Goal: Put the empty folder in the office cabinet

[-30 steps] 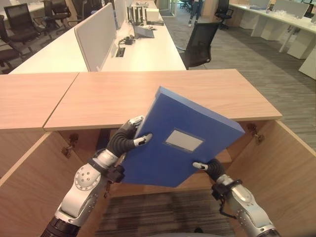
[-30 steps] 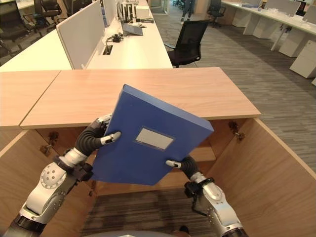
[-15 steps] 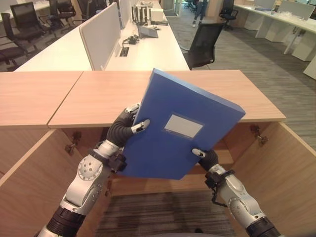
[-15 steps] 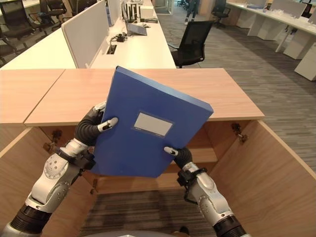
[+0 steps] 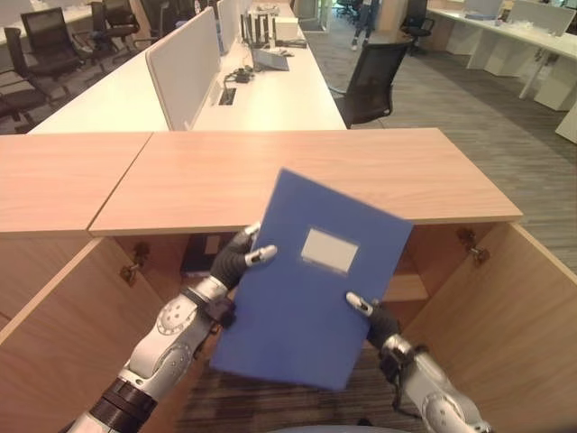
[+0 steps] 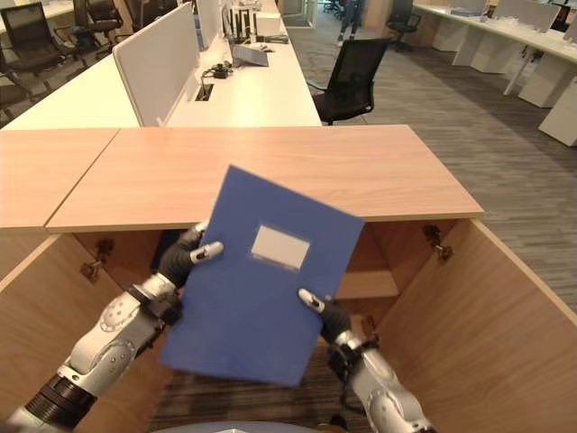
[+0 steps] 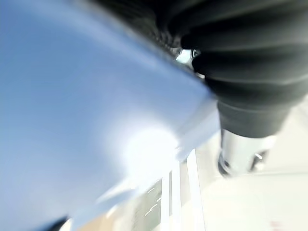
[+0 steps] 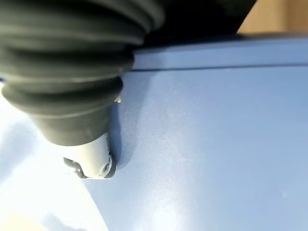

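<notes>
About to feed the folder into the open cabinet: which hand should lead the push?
Probably the left hand. It grips the blue folder high on its side edge, close to the cabinet opening. The right hand clamps the right side edge about midway down, better placed to support from behind.

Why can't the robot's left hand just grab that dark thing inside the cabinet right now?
Probably it can't yet: the left hand is curled on the blue folder, which it shares with the right hand. The dark thing sits just behind, under the cabinet top.
</notes>
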`<state>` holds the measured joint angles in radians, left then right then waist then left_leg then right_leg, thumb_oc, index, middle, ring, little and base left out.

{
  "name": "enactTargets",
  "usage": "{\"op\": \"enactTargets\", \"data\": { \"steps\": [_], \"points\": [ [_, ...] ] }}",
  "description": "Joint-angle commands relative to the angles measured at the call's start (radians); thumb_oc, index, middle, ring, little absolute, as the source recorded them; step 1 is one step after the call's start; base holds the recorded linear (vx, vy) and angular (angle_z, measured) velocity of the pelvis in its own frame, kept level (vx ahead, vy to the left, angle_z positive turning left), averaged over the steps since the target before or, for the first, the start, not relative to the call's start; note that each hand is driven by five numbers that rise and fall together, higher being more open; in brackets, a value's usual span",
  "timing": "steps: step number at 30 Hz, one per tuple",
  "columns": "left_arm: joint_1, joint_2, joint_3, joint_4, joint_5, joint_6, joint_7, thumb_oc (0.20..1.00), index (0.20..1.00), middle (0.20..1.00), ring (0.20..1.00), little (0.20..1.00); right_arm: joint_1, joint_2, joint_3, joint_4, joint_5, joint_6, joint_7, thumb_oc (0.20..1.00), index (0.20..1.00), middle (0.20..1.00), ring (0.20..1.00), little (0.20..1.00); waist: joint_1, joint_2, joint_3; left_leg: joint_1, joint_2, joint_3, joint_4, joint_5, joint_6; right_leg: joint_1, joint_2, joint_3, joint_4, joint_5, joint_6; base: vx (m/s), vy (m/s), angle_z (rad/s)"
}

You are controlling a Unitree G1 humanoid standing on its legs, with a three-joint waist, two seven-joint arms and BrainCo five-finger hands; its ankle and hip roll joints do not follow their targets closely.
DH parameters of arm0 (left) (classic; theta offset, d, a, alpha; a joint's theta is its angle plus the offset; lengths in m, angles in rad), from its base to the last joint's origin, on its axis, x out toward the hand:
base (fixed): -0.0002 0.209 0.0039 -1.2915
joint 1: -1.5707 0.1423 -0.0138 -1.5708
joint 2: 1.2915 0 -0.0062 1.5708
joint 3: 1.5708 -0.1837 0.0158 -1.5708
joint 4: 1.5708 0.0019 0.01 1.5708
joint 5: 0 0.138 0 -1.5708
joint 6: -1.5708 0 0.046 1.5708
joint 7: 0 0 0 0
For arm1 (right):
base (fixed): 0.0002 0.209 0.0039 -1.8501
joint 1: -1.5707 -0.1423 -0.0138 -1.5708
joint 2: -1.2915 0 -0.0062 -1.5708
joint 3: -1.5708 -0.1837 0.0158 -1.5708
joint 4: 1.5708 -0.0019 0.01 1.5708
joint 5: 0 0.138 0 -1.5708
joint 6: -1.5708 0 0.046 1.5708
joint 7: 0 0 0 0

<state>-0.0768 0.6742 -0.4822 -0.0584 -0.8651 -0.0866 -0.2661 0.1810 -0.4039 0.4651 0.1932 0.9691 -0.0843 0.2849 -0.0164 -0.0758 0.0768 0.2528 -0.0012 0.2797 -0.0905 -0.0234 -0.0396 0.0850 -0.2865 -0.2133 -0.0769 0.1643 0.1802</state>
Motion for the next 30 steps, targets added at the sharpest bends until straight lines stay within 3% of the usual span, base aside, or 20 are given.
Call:
{"op": "enactTargets", "data": {
  "steps": [1,6,8,15,21,22,30],
  "points": [
    [0.008,-0.026,-0.046,-0.034,-0.078,0.024,-0.109,1.000,1.000,1.000,1.000,1.000,-0.059,0.127,0.027,0.001,0.085,-0.003,0.057,0.200,0.200,0.200,0.200,0.200,-0.009,0.002,0.018,-0.033,-0.033,-0.121,0.003,-0.073,0.065,0.006,-0.042,-0.011,0.066,-0.003,0.036,0.01,0.012,-0.12],
    [0.092,0.017,-0.025,0.063,-0.046,0.047,-0.122,1.000,1.000,1.000,1.000,1.000,-0.015,0.185,-0.090,0.202,0.110,-0.011,0.030,0.200,0.200,0.200,0.200,0.200,-0.023,0.007,0.016,-0.031,-0.035,-0.119,0.003,-0.075,0.066,0.001,-0.041,-0.002,0.071,0.000,0.041,0.01,0.007,-0.05],
    [0.118,0.015,-0.007,0.125,0.006,0.057,-0.125,1.000,1.000,1.000,1.000,1.000,-0.021,0.213,-0.149,0.380,0.110,0.013,0.025,0.200,0.200,0.200,0.200,0.200,-0.028,0.010,0.017,-0.028,-0.035,-0.118,0.003,-0.077,0.066,0.000,-0.041,0.000,0.074,0.000,0.042,0.00,0.000,0.00],
    [0.172,-0.086,0.063,0.280,0.108,0.069,-0.105,1.000,1.000,1.000,1.000,1.000,-0.057,0.236,-0.252,0.676,0.048,0.072,0.020,0.200,0.200,0.200,0.200,0.200,-0.032,0.017,0.018,-0.042,-0.038,-0.124,0.003,-0.071,0.067,-0.013,-0.040,0.004,0.072,0.004,0.042,0.00,0.000,0.00],
    [0.192,-0.184,0.094,0.433,0.194,0.067,-0.041,1.000,1.000,1.000,1.000,1.000,-0.091,0.252,-0.263,0.627,0.067,0.055,-0.014,0.200,0.200,0.200,0.200,0.200,-0.028,0.023,0.019,-0.052,-0.037,-0.124,0.003,-0.069,0.069,-0.027,-0.040,0.008,0.078,0.000,0.038,0.00,0.000,0.00],
    [0.199,-0.243,0.120,0.524,0.186,0.067,-0.007,1.000,1.000,1.000,1.000,1.000,-0.119,0.253,-0.253,0.600,0.062,0.045,-0.037,0.200,0.200,0.200,0.200,0.200,-0.026,0.025,0.022,-0.049,-0.035,-0.122,0.003,-0.070,0.069,-0.029,-0.038,0.007,0.082,0.001,0.037,0.00,0.000,0.00],
    [0.156,-0.439,0.278,0.912,0.125,0.067,0.105,1.000,1.000,1.000,1.000,1.000,-0.214,0.215,-0.188,0.368,0.016,-0.004,-0.103,0.200,0.200,0.200,0.200,0.200,-0.009,0.030,0.038,-0.067,0.001,-0.129,0.003,-0.051,0.050,-0.051,-0.008,0.003,0.113,-0.050,0.006,0.02,-0.084,0.00]
  ]
}}
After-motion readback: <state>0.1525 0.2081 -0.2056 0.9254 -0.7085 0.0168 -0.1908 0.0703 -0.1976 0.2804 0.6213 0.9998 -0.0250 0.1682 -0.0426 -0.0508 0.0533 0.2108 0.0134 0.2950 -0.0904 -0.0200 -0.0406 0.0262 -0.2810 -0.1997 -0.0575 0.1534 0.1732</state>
